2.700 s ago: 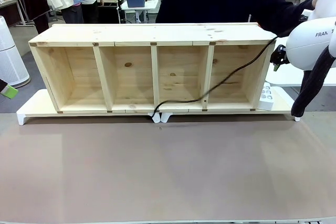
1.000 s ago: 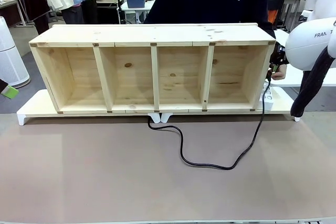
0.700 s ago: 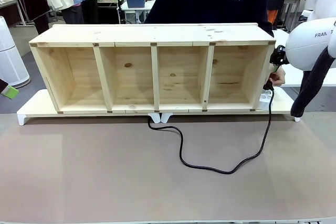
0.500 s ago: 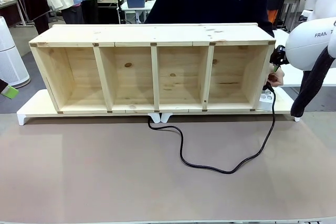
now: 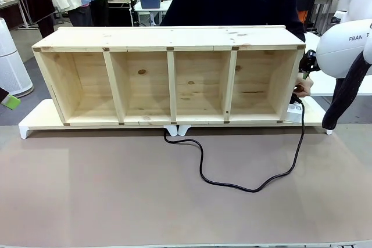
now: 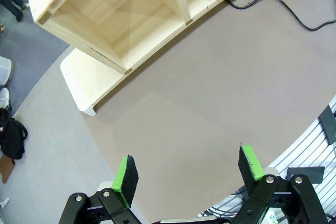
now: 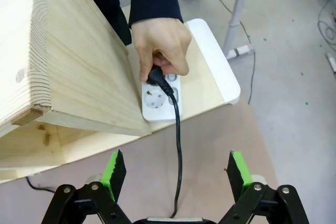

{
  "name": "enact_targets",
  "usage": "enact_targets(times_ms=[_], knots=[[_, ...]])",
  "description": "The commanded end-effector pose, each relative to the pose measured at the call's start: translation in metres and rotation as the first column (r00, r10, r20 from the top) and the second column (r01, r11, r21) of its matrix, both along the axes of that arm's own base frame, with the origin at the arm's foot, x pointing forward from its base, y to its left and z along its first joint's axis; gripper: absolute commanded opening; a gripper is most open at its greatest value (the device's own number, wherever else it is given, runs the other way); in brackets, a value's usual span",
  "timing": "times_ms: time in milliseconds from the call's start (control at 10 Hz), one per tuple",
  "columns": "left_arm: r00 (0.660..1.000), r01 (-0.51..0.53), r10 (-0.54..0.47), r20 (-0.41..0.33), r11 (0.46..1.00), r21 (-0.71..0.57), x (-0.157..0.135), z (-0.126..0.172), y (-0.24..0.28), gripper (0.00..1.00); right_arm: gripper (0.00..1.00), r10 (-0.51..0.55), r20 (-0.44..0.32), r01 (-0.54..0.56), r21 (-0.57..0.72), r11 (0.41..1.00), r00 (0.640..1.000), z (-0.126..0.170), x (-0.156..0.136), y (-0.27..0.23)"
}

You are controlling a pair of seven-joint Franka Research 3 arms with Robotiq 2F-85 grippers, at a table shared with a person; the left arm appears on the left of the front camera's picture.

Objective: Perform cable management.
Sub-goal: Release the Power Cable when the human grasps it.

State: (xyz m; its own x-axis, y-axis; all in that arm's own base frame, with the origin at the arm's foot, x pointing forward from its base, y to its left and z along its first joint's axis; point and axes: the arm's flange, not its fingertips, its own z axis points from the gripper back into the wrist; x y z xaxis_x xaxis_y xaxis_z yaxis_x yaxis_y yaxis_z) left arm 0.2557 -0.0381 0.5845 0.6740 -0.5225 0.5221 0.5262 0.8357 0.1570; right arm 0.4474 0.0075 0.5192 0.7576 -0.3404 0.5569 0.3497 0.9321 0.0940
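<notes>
Hand (image 7: 160, 45) pushing cable (image 5: 244, 187) plug into power strip (image 7: 160, 98); both pincers (image 7: 173, 169) (image 6: 189, 174) wide, empty. Slack loop on worktop (image 5: 116, 201) could snag, yank plug out.

From the front we look across the bench (image 5: 174, 201) at the wooden shelf (image 5: 168, 79). Our left wrist looks down from high up, our right wrist close beside the shelf's end.
</notes>
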Motion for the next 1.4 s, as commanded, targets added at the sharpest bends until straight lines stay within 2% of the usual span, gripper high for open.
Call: enact_targets(times_ms=[0,1300], knots=[[1.000,0.004,-0.004,0.012,1.000,0.000,0.0022,0.0008,-0.0004,1.00,1.00,-0.006,0.001,0.006,0.002,1.000,1.000,-0.0005,0.0003,0.0015],[1.000,0.004,-0.004,0.012,1.000,0.000,0.0022,0.0008,-0.0004,1.00,1.00,-0.006,0.001,0.006,0.002,1.000,1.000,-0.0005,0.0003,0.0015]])
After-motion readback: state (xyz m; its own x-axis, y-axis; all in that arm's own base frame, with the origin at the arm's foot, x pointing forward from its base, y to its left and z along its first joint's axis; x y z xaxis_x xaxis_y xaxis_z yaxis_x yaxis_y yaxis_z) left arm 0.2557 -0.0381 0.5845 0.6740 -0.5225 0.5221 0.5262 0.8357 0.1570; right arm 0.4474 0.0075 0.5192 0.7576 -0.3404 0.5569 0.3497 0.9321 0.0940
